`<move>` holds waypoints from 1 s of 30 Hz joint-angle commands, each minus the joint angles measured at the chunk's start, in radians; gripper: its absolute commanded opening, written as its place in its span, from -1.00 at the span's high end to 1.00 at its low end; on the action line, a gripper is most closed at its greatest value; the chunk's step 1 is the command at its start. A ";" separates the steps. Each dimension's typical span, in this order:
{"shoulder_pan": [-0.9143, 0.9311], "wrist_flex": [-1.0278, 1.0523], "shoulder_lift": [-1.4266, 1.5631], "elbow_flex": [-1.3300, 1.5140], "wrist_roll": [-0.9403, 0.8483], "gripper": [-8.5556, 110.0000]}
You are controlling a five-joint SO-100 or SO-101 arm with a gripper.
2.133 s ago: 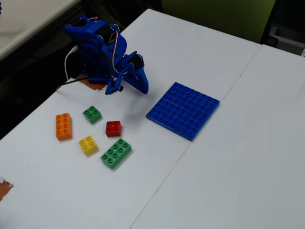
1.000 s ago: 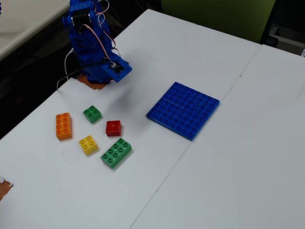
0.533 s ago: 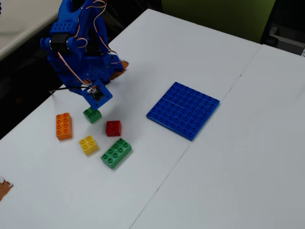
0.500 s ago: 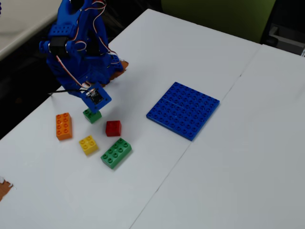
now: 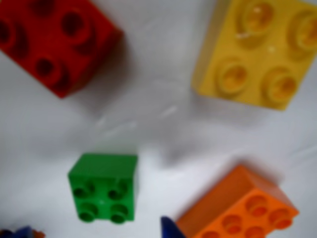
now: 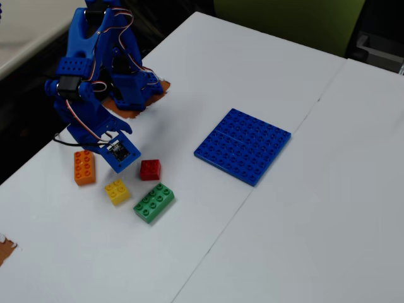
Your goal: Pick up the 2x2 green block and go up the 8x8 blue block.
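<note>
the 2x2 green block (image 5: 105, 187) lies on the white table (image 5: 163, 124) under the gripper, just beside a blue fingertip (image 5: 171, 228) at the wrist view's bottom edge; jaw opening i cannot tell; one red brick (image 5: 52, 42), one yellow brick (image 5: 257, 49), one orange brick (image 5: 242, 208) ring it; the 8x8 blue block (image 6: 243, 145) lies well apart; one long green brick (image 6: 154, 202) in the fixed view.

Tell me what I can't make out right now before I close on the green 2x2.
- The 2x2 green block: seen only in the wrist view; in the fixed view the claw covers it.
- Claw opening: the wrist view's bottom edge cuts off all but blue tips.
- The blue plate: outside the wrist view.
</note>
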 commanded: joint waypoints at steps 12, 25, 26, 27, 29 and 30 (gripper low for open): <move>-0.018 -0.161 0.023 0.129 -0.020 0.34; -0.069 -0.115 0.052 0.146 0.049 0.70; -0.072 -0.115 0.052 0.147 0.055 0.73; -0.075 -0.115 0.054 0.152 0.060 0.75; -0.086 -0.118 0.064 0.160 0.075 0.78; -0.091 -0.114 0.074 0.160 0.083 0.79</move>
